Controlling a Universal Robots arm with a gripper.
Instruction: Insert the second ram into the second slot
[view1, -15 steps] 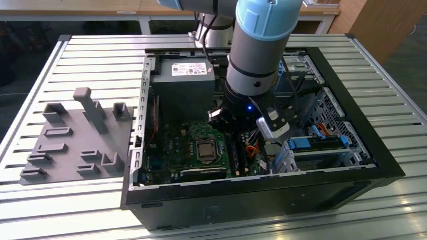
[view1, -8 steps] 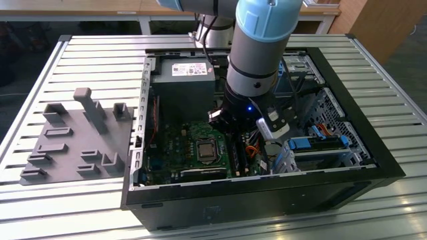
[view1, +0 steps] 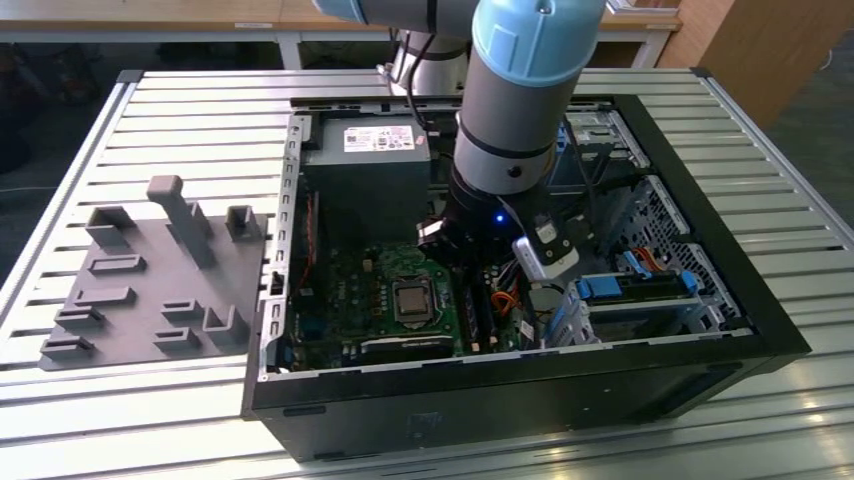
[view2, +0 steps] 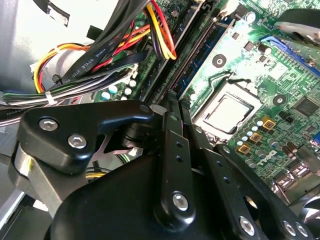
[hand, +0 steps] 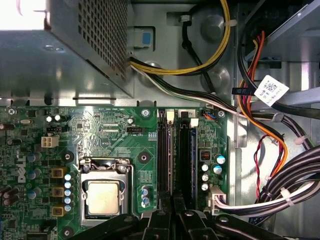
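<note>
Robot arm (view1: 514, 110) reaching steeply down, gripper (hand: 173, 202) low (fingers (view2: 172, 150) pressed close together), wrist lit blue.

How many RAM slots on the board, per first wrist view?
4, side by side beside the CPU socket. The claw hides their near ends.

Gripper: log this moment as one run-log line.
location: inside open computer case | gripper: low over motherboard, in line with memory slots | neighbour: processor beside slots
</note>
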